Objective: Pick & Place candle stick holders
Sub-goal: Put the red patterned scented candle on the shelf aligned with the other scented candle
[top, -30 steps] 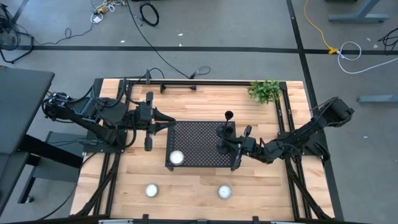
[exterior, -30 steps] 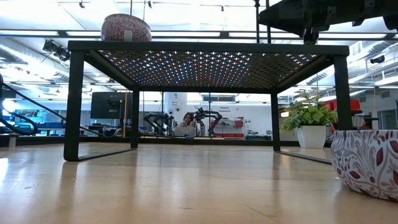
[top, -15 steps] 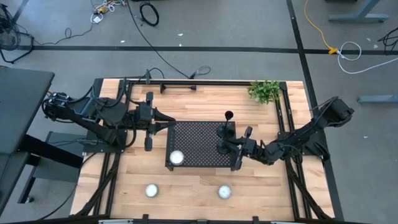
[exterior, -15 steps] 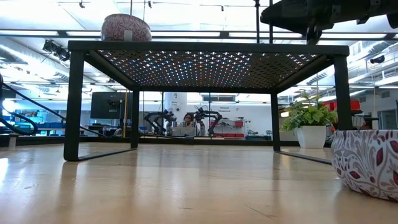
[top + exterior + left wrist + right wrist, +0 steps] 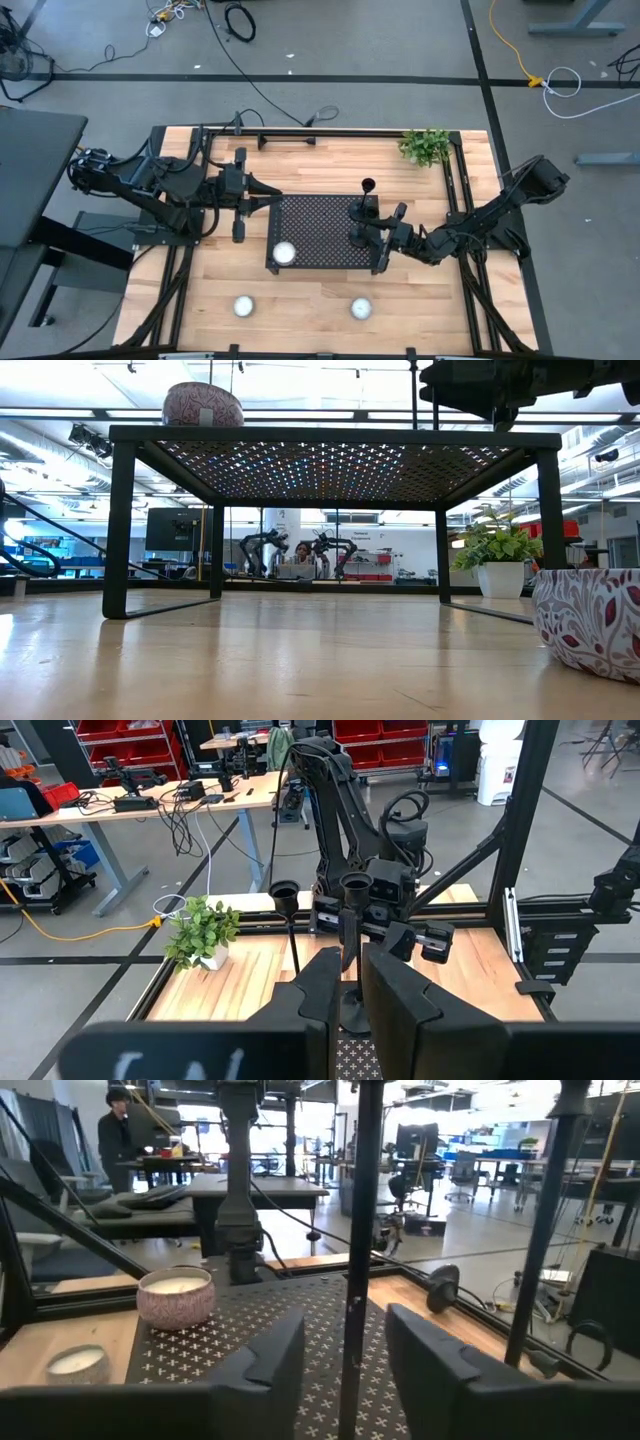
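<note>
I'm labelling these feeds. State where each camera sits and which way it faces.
High: overhead, facing straight down on the black perforated metal tray, both arms.
Low: table height, level under the tray; an arm overhead.
Left wrist: behind the left tool, facing the right arm.
Right wrist: behind the right tool, open around a thin black candle holder stem.
Shared: that holder; the patterned candle bowl on the tray.
</note>
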`<move>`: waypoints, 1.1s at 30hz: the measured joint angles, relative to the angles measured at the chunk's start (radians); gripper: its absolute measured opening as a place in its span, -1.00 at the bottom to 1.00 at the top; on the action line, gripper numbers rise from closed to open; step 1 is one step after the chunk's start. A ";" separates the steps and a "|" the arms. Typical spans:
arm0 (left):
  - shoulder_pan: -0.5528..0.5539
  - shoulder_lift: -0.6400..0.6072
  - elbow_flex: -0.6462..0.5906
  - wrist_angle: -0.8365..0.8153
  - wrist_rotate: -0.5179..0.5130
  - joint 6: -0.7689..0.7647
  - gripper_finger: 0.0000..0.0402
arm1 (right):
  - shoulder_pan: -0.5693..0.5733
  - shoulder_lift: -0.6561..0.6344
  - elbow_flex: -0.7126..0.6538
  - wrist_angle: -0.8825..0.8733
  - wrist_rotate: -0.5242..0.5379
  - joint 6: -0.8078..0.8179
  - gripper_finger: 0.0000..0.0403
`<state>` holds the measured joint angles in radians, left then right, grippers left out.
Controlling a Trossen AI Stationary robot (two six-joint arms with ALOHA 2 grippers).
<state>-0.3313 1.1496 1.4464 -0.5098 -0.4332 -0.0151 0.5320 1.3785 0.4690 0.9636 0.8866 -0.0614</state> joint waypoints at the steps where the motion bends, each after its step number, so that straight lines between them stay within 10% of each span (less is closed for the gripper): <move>1: 0.000 0.000 0.000 0.000 0.000 0.000 -0.76 | 0.000 0.000 0.000 0.000 0.006 -0.003 -0.22; 13: 0.000 0.000 0.000 -0.005 0.000 0.000 -0.76 | 0.014 -0.015 0.000 0.013 0.022 -0.045 0.26; 25: 0.000 0.000 0.000 -0.005 0.000 0.000 -0.76 | 0.226 -0.116 0.000 -0.040 0.339 -0.135 0.30; 33: 0.000 0.000 0.000 -0.005 0.000 -0.001 -0.76 | 0.374 -0.118 0.000 -0.098 0.266 0.061 0.30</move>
<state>-0.3313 1.1496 1.4464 -0.5144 -0.4332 -0.0158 0.9058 1.2600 0.4690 0.8660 1.1522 -0.0003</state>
